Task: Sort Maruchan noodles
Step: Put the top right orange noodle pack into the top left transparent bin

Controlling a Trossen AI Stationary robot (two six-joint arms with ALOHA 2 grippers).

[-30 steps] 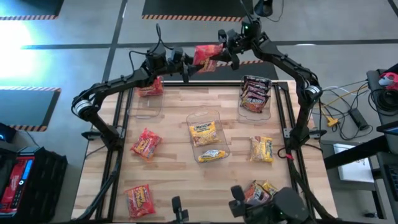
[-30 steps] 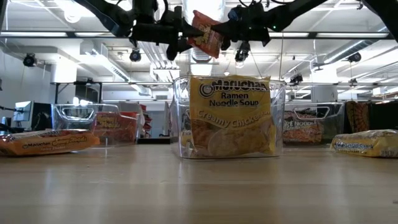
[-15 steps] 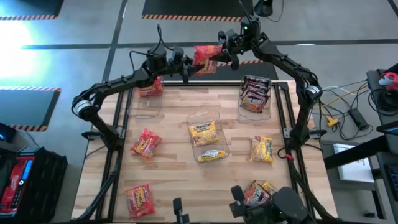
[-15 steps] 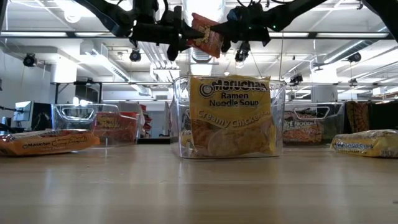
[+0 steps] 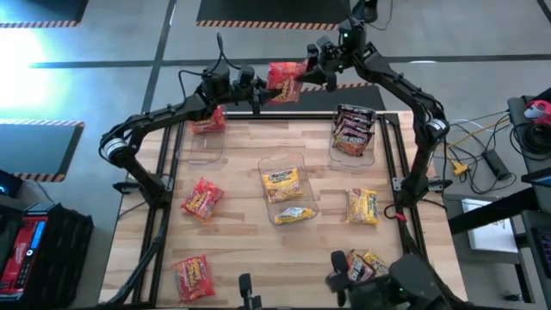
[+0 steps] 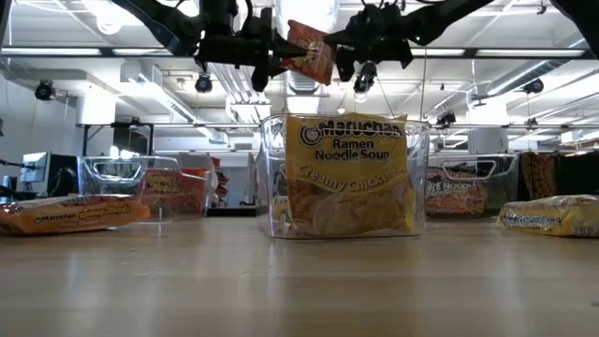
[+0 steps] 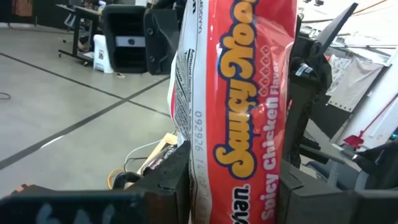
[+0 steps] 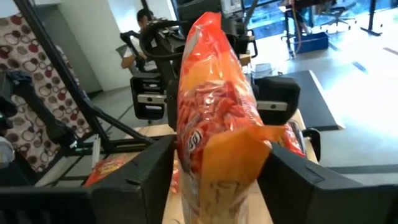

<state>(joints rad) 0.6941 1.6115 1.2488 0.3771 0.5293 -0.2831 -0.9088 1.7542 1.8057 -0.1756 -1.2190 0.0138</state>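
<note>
You have a yellow packet (image 5: 284,182) in the centre bin (image 5: 298,164), dark packets (image 5: 352,129) in the upper-right bin (image 5: 372,151). Left gripper (image 5: 261,95) clamps the red packet (image 5: 286,79) top centre; right gripper (image 5: 315,72) stands parted beside it.

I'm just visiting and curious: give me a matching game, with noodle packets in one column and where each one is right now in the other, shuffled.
1. red "Spicy Chicken" plastic packet
2. yellow "Creamy Chicken" plastic packet
3. dark brown plastic packets
4. loose yellow plastic packet

A. flat on the wooden table, right side
B. in the clear plastic bin at mid-table
C. aloft, gripped by the left pincer
D. in the clear plastic bin at the far right

Pairs: 1-C; 2-B; 3-D; 4-A.
</note>
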